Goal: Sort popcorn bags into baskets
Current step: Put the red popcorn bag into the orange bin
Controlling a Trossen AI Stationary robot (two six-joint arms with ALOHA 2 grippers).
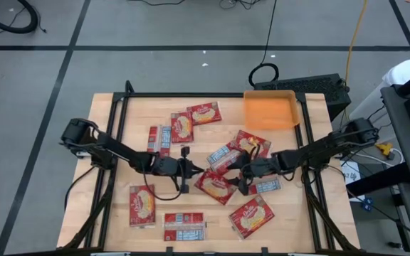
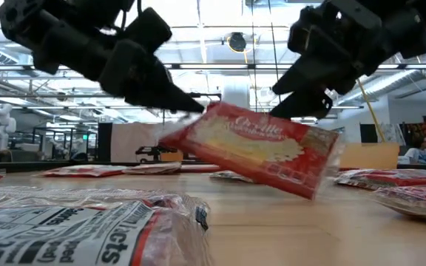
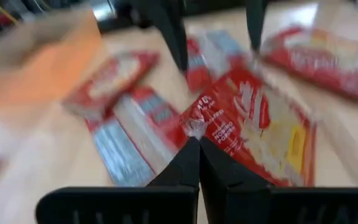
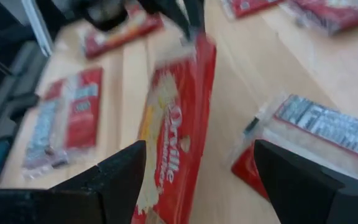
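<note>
Mid-table, left gripper (image 1: 194, 171) clenched on the corner seam of one popcorn bag (image 1: 216, 186), lifted at a tilt in the low view, its far end hanging low toward the wooden table (image 1: 119, 142). Just right of it, right gripper (image 1: 239, 173) spread wide and released, hovering over the same bag's other end, nothing held. Far right and toward the back, orange basket (image 1: 270, 110) waiting well apart from the lifted bag, no bags visible inside. Likely trouble: a pinch on so thin a seam slipping or tearing under the bag's own weight, dropping it short of the basket; or both grippers meeting over one bag and knocking fingers. Also possible: the sagging end dragging across neighbours on the way. Around it, more bags scattered: a face-up one (image 1: 142, 205) at front left, a label-side one (image 1: 184, 226) at the front edge, a pair (image 1: 205, 113) at the back, a small heap (image 1: 251, 144) lying between the lifted bag and the basket, directly in the path.
</note>
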